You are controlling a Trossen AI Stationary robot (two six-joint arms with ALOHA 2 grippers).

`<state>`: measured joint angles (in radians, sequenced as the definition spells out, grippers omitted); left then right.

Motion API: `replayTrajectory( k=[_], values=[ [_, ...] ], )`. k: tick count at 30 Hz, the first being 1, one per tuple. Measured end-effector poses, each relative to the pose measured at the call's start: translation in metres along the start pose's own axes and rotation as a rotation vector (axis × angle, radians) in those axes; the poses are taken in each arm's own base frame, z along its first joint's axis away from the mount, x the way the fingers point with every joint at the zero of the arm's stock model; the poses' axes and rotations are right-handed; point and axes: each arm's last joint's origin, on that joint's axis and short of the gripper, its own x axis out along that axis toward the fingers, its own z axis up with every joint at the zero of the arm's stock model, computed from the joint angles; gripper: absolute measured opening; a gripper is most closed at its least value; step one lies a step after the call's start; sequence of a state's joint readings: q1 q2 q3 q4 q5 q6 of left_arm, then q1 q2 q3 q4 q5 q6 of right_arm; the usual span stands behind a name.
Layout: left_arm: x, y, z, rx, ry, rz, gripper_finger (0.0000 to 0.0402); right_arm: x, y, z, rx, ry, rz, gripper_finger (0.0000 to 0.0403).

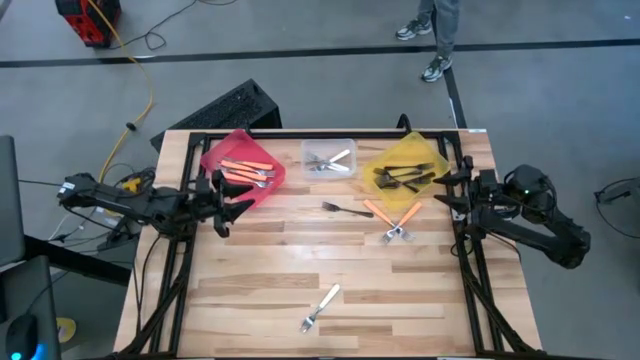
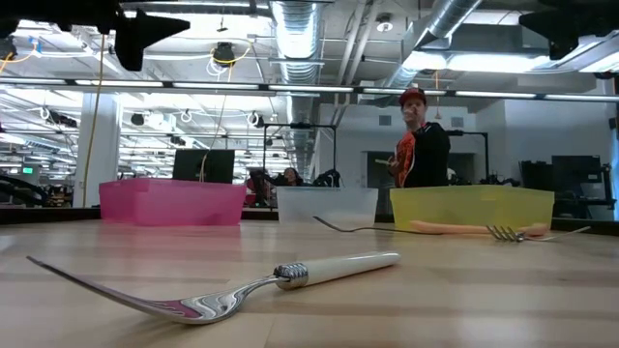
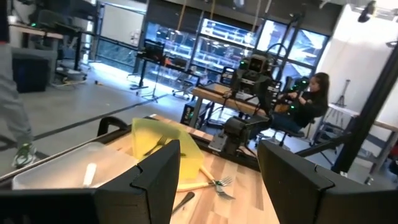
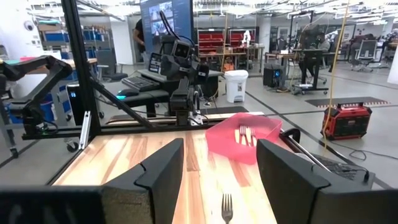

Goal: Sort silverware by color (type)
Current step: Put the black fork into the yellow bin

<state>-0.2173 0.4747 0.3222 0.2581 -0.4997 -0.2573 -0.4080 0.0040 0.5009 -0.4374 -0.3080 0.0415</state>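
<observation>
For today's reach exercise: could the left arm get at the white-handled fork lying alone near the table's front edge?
Probably yes. The white-handled fork lies alone on bare table, nothing around it. The left gripper, open and empty, waits beside the red bin.

We see a pale, smooth butcher-block wooden table (image 1: pixel 300 270) with a satin sheen. The white-handled fork (image 2: pixel 232 285) has a glossy polished-metal head and smooth plastic-looking handle. The pink (image 2: pixel 174 203), clear (image 2: pixel 327 205) and yellow (image 2: pixel 472 208) bins look like translucent plastic. Both grippers' dark fingers (image 4: pixel 155 177) appear matt.
</observation>
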Motion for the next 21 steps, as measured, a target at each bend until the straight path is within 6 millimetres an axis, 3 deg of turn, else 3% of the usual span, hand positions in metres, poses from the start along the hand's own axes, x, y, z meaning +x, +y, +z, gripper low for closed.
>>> replayTrajectory(
  k=[21],
  values=[
    [0.0019, 0.0029, -0.011, -0.075, 0.024, 0.046, 0.02, 0.0016, -0.0012, -0.002, 0.005, 0.005, -0.022, 0.0226]
  ],
)
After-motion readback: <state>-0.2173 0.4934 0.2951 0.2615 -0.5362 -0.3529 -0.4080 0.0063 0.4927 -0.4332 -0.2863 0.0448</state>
